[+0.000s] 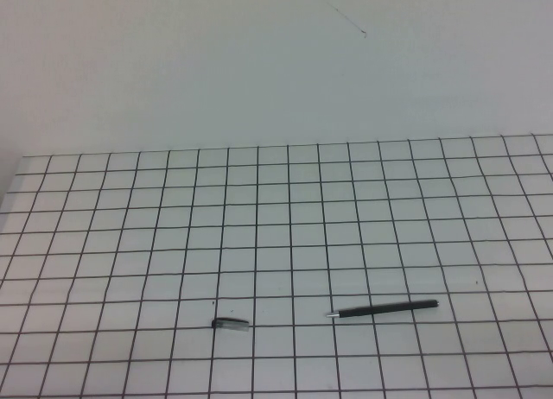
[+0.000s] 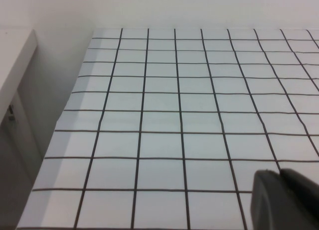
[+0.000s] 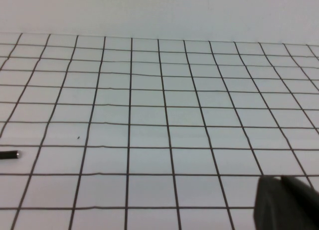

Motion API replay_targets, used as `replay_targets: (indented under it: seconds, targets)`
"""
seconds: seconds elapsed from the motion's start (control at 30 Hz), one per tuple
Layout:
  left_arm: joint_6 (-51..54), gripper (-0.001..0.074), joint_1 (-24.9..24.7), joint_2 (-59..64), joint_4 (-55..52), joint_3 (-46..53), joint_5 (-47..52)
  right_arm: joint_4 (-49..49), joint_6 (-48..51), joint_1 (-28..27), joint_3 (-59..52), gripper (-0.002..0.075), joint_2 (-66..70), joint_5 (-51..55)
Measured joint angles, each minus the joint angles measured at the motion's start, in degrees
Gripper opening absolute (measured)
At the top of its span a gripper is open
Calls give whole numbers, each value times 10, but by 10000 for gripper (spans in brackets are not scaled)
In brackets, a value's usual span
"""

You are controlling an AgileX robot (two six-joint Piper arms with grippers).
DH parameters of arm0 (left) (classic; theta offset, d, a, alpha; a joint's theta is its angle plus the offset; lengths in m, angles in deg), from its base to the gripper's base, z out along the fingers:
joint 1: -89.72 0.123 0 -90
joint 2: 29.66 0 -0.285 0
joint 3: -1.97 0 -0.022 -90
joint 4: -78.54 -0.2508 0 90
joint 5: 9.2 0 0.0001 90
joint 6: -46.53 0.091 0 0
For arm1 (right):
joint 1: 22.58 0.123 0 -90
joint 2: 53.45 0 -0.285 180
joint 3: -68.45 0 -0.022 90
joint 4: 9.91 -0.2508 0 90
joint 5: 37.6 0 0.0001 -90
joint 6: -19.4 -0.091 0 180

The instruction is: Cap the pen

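Note:
The pen (image 1: 386, 308), thin and black with a small silvery tip at its left end, lies flat on the grid table near the front right. The short dark-and-grey cap (image 1: 232, 325) lies flat about three squares to its left, apart from it. Neither gripper shows in the high view. In the left wrist view, my left gripper (image 2: 279, 172) is shut and empty above bare grid squares. In the right wrist view, my right gripper (image 3: 280, 179) is shut and empty, and one end of the pen (image 3: 9, 154) shows at the picture's edge, far from the fingers.
The white table with black grid lines (image 1: 276, 226) fills the scene and a plain white wall stands behind it. In the left wrist view the table's edge (image 2: 75, 85) drops off beside a white ledge (image 2: 15, 65).

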Motion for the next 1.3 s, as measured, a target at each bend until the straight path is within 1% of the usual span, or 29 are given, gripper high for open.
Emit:
replay_targets:
  seconds: [0.6,0.73,0.83,0.97,1.07,1.17,1.3]
  targets:
    - [0,0,0,0,0,0,0,17,17,0,0,-3,0,0]
    - [0,0,0,0,0,0,-5,26,20,0,0,-3,0,-24]
    - [0,0,0,0,1,0,-50,26,20,0,0,-3,0,-65]
    - [0,0,0,0,1,0,-187,26,20,0,0,-3,0,-165]
    - [0,0,0,0,1,0,-271,24,16,0,0,-3,0,-231]
    - [3,0,0,0,1,0,-319,17,15,0,0,-3,0,-263]
    - [3,0,0,0,1,0,-344,17,15,0,0,-3,0,-272]
